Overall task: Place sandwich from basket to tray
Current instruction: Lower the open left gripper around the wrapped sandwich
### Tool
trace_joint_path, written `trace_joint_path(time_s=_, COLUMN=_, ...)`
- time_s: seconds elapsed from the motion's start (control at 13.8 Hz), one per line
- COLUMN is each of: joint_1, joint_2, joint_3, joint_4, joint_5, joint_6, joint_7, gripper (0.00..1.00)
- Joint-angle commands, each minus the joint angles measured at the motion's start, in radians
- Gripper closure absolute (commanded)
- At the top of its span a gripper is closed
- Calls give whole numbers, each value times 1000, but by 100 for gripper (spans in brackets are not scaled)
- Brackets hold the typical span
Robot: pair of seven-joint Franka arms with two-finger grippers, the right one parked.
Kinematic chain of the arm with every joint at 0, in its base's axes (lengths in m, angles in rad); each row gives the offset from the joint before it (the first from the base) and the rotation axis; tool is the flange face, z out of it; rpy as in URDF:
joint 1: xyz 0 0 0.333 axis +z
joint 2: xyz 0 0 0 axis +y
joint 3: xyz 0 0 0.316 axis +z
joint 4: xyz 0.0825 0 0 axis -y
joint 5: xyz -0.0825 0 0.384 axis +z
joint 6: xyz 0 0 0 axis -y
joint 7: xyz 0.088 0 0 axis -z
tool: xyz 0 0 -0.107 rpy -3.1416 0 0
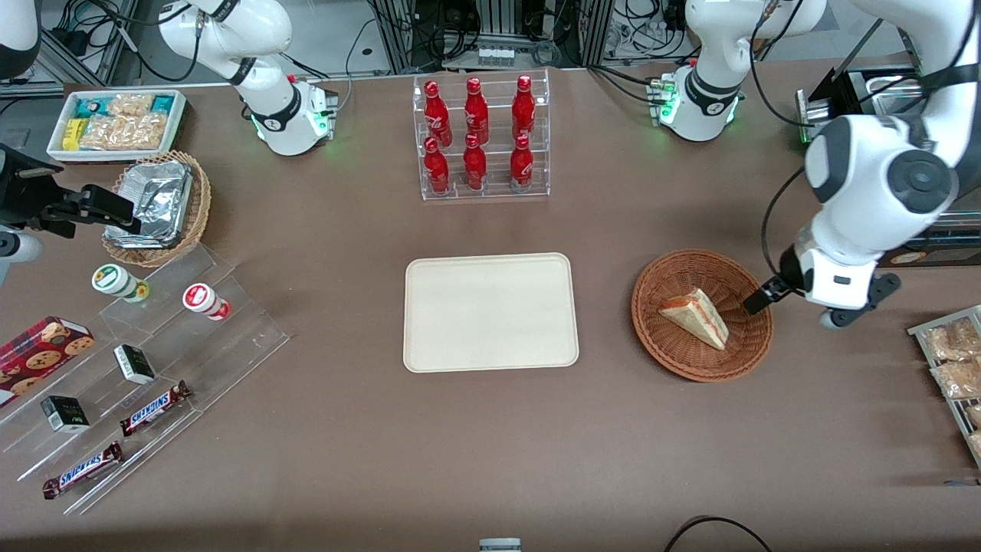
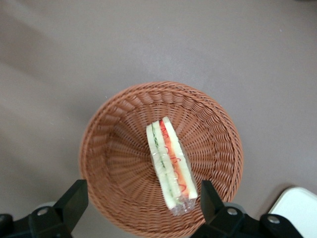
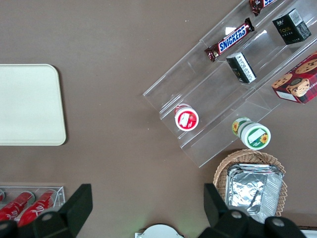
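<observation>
The sandwich (image 1: 696, 316) (image 2: 171, 161), a wrapped white-bread wedge with green, orange and red filling, lies in the round reddish-brown wicker basket (image 1: 651, 322) (image 2: 119, 163). My left gripper (image 1: 759, 299) (image 2: 141, 201) hovers open above the basket's rim on the side toward the working arm's end. Its fingers (image 2: 74, 198) stand wide apart and hold nothing, and the sandwich's wrapped end lies well below them. The cream-white tray (image 1: 490, 312) (image 2: 297, 208) sits bare at the table's middle, beside the basket.
A clear rack of red bottles (image 1: 481, 138) stands farther from the front camera than the tray. Acrylic steps with snacks (image 1: 138, 360), a tan basket of foil containers (image 1: 157, 207) and a white snack box (image 1: 115, 123) lie toward the parked arm's end. A rack of snack packets (image 1: 954, 360) sits beside the working arm.
</observation>
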Motion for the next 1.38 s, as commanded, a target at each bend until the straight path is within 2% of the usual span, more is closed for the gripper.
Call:
trace_joint_path(time_s=0.0, joint_1=-60, joint_2=-49, joint_3=2, joint_4=-126, joint_5=4, joint_6=118, joint_7=-164, gripper=0)
trace_joint_path(time_s=0.29, joint_1=-84, joint_2=-18, joint_3=2, joint_4=-181, joint_5=4, joint_6=230, joint_7=-227, gripper=0)
trace_joint_path(time_s=0.73, joint_1=-113, joint_2=115, joint_3=2, joint_4=-207, joint_5=4, joint_6=393, joint_7=-292, gripper=0)
trace_joint_path(time_s=1.02, joint_1=-117, joint_2=152, joint_3=3, joint_4=-215, joint_5=7, joint_6=422, joint_7=-292, gripper=2)
trace_joint_path(time_s=1.09, joint_1=-116, joint_2=160, joint_3=3, joint_4=-212, joint_5=7, joint_6=422, joint_7=-292, gripper=23)
trace_joint_path(time_s=1.16, joint_1=-116, joint_2=163, joint_3=5, joint_4=-209, joint_5=7, joint_6=422, joint_7=-292, gripper=57)
trace_joint_path(time_s=1.24, joint_1=-114, joint_2=165, joint_3=5, joint_4=-209, joint_5=7, joint_6=422, joint_7=-290, gripper=99)
trace_joint_path(time_s=1.31, joint_1=-114, joint_2=165, joint_3=5, joint_4=-209, joint_5=7, joint_6=421, joint_7=-287, gripper=100)
